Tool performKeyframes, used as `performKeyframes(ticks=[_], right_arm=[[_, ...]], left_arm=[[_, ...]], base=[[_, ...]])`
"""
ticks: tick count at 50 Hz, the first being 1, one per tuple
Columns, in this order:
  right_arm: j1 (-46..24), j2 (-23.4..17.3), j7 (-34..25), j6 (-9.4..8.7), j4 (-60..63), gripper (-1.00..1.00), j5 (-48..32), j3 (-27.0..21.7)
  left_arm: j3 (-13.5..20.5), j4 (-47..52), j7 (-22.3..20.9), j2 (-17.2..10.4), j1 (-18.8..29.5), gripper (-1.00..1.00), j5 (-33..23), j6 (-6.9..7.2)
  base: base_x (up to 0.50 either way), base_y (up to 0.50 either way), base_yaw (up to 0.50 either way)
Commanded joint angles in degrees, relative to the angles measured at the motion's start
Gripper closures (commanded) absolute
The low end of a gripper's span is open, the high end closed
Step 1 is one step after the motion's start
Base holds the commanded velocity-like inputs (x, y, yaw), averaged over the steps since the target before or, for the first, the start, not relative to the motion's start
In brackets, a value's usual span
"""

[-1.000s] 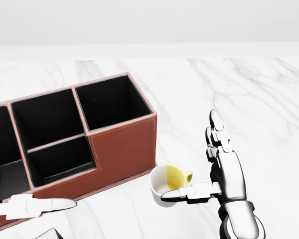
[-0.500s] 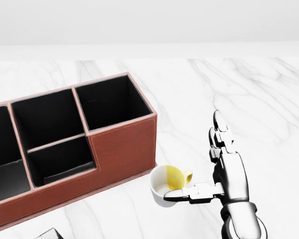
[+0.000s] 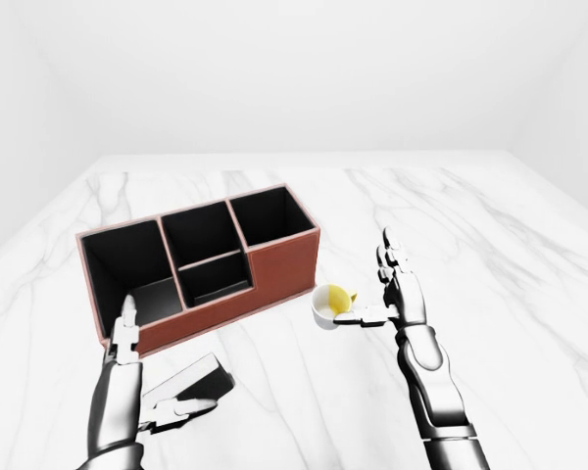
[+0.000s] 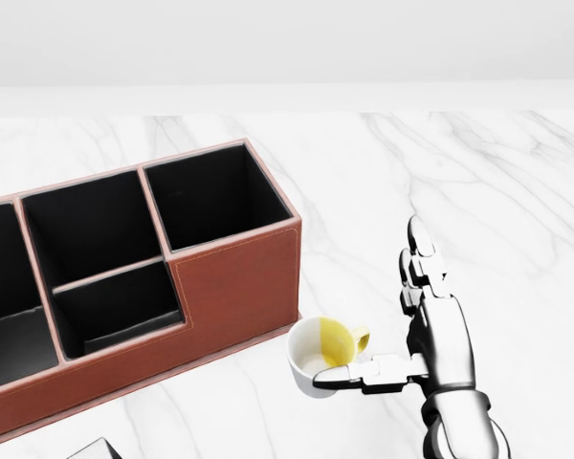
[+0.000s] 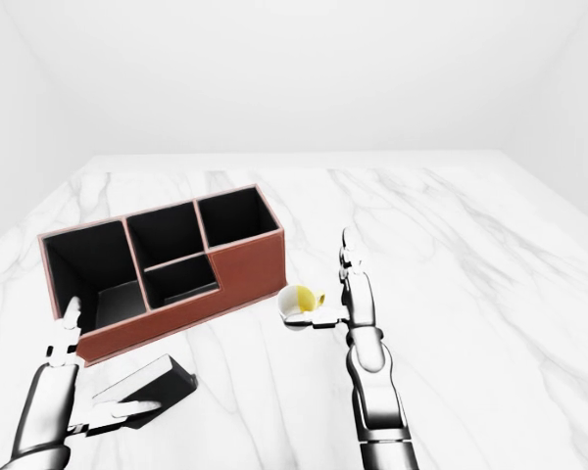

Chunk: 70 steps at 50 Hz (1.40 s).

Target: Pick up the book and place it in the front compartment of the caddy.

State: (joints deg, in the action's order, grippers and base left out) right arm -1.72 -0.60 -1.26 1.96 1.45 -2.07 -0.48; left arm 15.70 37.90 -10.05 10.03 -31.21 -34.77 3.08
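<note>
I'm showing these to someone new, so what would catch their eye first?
Likely the reddish-brown leather-look caddy with black compartments, left of centre on the white marble table. Next, the small white cup with yellow inside tipped on its side just right of the caddy, with the open right robot hand beside it. At bottom left of the left-eye view, the open left robot hand stands about a flat black book.

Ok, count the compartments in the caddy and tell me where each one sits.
4. In the left-eye view the caddy has a large compartment at its left end, two smaller ones in the middle, upper and lower, and one at its right end.
</note>
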Motion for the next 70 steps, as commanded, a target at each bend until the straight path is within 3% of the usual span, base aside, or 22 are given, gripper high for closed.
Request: performKeyframes(ticks=[1,8,16,25,42,56,66,67,70], right_arm=[[0.0,-0.1,0.0,0.31,-0.6,-1.00,0.2,-0.2],[-0.9,-0.3,-0.2,1.84,-3.1,-1.00,0.5,-0.6],[-1.1,-0.2,-0.1,1.71,-3.1,-1.00,0.5,-0.5],[-0.9,-0.3,-0.1,1.40,-2.6,-1.00,0.6,-0.6],[-0.6,-0.2,0.0,0.63,-1.6,-1.00,0.6,-0.4],[-0.7,-0.1,0.3,0.93,-1.9,-1.00,0.7,-0.4],[-0.7,0.0,0.4,0.95,-2.0,-1.00,0.8,-0.3],[-0.6,0.0,0.4,0.91,-1.9,-1.00,0.8,-0.3],[-0.6,0.0,0.4,0.84,-1.8,-1.00,0.8,-0.2]], left_arm=[[-1.1,-4.7,2.8,0.9,-2.0,-1.00,-6.7,-4.56],[-2.8,-8.9,6.1,-1.2,-0.5,-1.00,-9.8,-3.51],[-5.0,-14.3,9.6,-4.5,2.0,-1.00,-11.2,-1.70],[-6.8,-18.2,12.7,-6.7,2.7,-1.00,-12.6,-0.79],[-7.5,-23.6,16.3,-8.5,2.6,-1.00,-14.4,-1.87],[-9.9,-18.8,15.1,-7.7,-1.5,-1.00,-16.9,0.06],[-10.8,-19.5,15.1,-8.4,-1.6,-1.00,-17.3,0.52],[-11.0,-19.6,15.0,-8.5,-1.6,-0.94,-17.4,0.58],[-11.3,-19.6,15.0,-8.7,-1.8,-0.31,-17.6,0.72]], base=[[0.00,0.00,0.00],[0.00,0.00,0.00],[0.00,0.00,0.00],[0.00,0.00,0.00],[0.00,0.00,0.00],[0.00,0.00,0.00],[0.00,0.00,0.00],[0.00,0.00,0.00],[0.00,0.00,0.00]])
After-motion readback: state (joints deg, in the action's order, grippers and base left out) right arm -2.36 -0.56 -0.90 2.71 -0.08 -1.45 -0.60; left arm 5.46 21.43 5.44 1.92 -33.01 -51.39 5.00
